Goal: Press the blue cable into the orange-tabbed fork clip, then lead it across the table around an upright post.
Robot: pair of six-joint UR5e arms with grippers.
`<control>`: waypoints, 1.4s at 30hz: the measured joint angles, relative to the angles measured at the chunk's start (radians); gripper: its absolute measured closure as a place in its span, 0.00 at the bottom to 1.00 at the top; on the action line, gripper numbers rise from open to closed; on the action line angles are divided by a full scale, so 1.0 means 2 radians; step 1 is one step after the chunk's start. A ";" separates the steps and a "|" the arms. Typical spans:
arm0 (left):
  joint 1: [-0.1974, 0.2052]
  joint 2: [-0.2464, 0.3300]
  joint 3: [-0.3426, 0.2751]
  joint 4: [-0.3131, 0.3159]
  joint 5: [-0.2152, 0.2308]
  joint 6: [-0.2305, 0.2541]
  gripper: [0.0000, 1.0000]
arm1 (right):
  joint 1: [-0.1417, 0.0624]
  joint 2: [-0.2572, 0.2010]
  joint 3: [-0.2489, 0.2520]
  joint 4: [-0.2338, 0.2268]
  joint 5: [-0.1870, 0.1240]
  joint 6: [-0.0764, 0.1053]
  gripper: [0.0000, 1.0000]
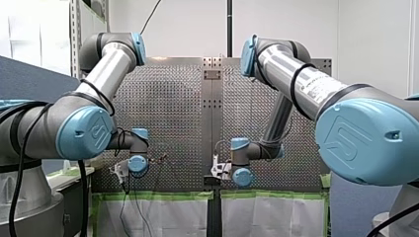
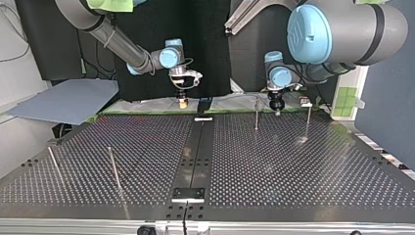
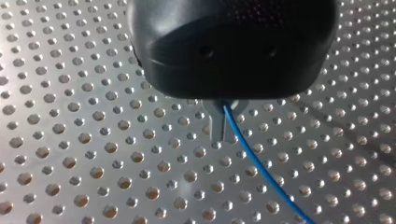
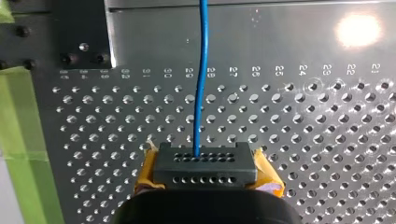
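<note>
Top view. Two far posts (image 2: 256, 113) stand by the table's (image 2: 293, 186) far edge, right half; two near posts (image 2: 114, 169) stand toward its near left corner. Over the far edge, my right gripper (image 2: 182, 104) hangs left of my left gripper (image 2: 277, 108). The cable (image 4: 201, 93) leads from each gripper over the table.
</note>
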 joint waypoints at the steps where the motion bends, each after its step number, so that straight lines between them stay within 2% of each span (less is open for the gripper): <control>1: 0.001 0.000 0.000 0.000 0.000 0.000 1.00 | -0.001 0.000 -0.003 0.002 0.000 0.000 1.00; 15: 0.005 0.000 0.002 0.003 0.017 0.000 1.00 | -0.023 0.000 -0.027 0.013 -0.001 0.000 1.00; 23: 0.007 -0.001 0.005 0.001 0.025 -0.002 1.00 | -0.028 0.000 -0.034 0.016 -0.001 0.000 1.00; 24: 0.007 -0.001 0.005 0.002 0.027 -0.002 0.88 | -0.028 0.000 -0.034 0.018 -0.001 0.000 1.00; 29: 0.008 -0.001 0.006 0.003 0.036 0.006 0.88 | -0.028 0.000 -0.035 0.023 -0.002 -0.001 1.00; 30: 0.008 -0.001 0.006 0.003 0.036 0.008 0.65 | -0.028 0.000 -0.035 0.023 -0.002 -0.001 1.00; 31: 0.008 -0.001 0.006 0.003 0.036 0.009 0.65 | -0.028 0.000 -0.035 0.024 -0.002 -0.001 1.00; 32: 0.008 -0.001 0.006 0.003 0.037 0.011 0.59 | -0.027 0.000 -0.035 0.024 -0.002 -0.001 1.00; 33: 0.009 -0.001 0.006 0.002 0.037 0.012 0.47 | -0.027 0.000 -0.035 0.025 -0.002 -0.001 1.00; 34: 0.009 -0.001 0.005 0.001 0.039 0.012 0.47 | -0.027 0.000 -0.035 0.025 -0.002 -0.001 1.00; 35: 0.010 -0.001 0.005 -0.001 0.041 0.012 0.37 | -0.027 0.000 -0.035 0.025 -0.002 -0.001 1.00; 36: 0.011 0.000 0.005 -0.003 0.044 0.012 0.21 | -0.026 0.000 -0.035 0.025 -0.002 -0.001 1.00; 37: 0.012 0.000 0.005 -0.006 0.047 0.012 0.21 | -0.026 0.000 -0.035 0.025 -0.002 -0.001 1.00; 39: 0.014 -0.001 0.005 -0.013 0.055 0.015 0.00 | -0.025 0.000 -0.035 0.025 -0.002 -0.001 1.00; 42: 0.016 0.000 0.005 -0.025 0.066 0.021 0.00 | -0.024 0.000 -0.035 0.026 -0.002 -0.001 1.00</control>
